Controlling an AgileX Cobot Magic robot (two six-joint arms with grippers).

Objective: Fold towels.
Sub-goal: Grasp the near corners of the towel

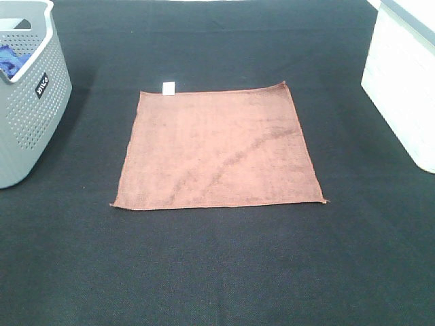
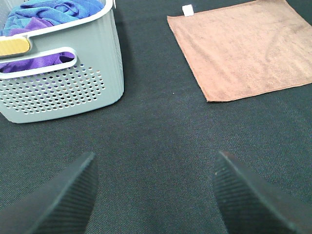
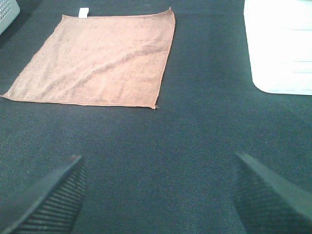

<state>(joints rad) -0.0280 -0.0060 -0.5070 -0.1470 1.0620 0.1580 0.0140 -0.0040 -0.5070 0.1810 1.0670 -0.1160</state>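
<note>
A reddish-brown square towel [image 1: 217,148] lies flat and unfolded in the middle of the black table, with a small white tag [image 1: 168,87] at its far left corner. It also shows in the left wrist view [image 2: 246,46] and in the right wrist view [image 3: 97,58]. Neither gripper appears in the exterior high view. My left gripper [image 2: 153,192] is open and empty, over bare table, short of the towel. My right gripper [image 3: 158,195] is open and empty, also over bare table and apart from the towel.
A grey perforated basket [image 1: 30,102] stands at the far left and holds blue and purple cloths [image 2: 53,12]. A white bin [image 1: 404,81] stands at the far right. The black table cover [image 1: 217,272] spreads in front of the towel.
</note>
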